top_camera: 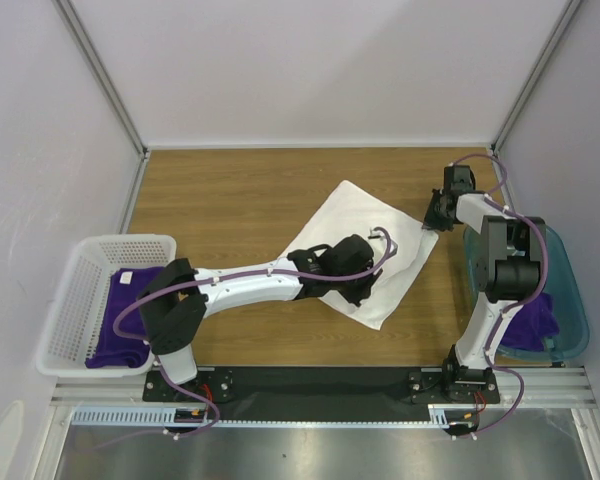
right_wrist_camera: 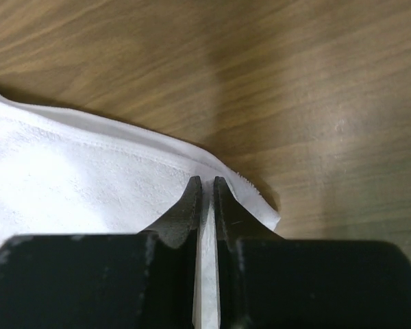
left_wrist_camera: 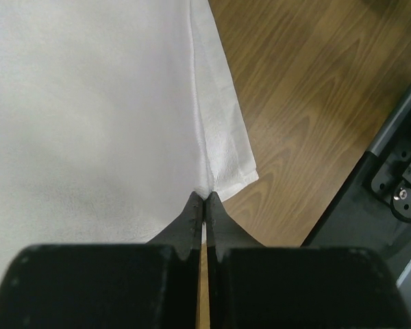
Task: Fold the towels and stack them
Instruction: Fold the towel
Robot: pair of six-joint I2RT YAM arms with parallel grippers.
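A large white towel (top_camera: 355, 215) lies spread on the wooden table, turned like a diamond. My left gripper (top_camera: 363, 288) is shut on its near edge, pinching the hem (left_wrist_camera: 205, 194) close to a corner (left_wrist_camera: 243, 175). Over at the towel's right corner, my right gripper (top_camera: 435, 218) is shut as well, with white cloth (right_wrist_camera: 207, 205) caught between its fingers. One purple towel (top_camera: 120, 320) lies in the white basket on the left. Another purple towel (top_camera: 532, 320) lies in the teal bin on the right.
The white perforated basket (top_camera: 75, 290) stands at the table's left edge. Behind my right arm, at the right edge, is the teal bin (top_camera: 575, 300). Grey walls enclose the table on three sides. The black base rail (top_camera: 320, 380) runs along the near edge.
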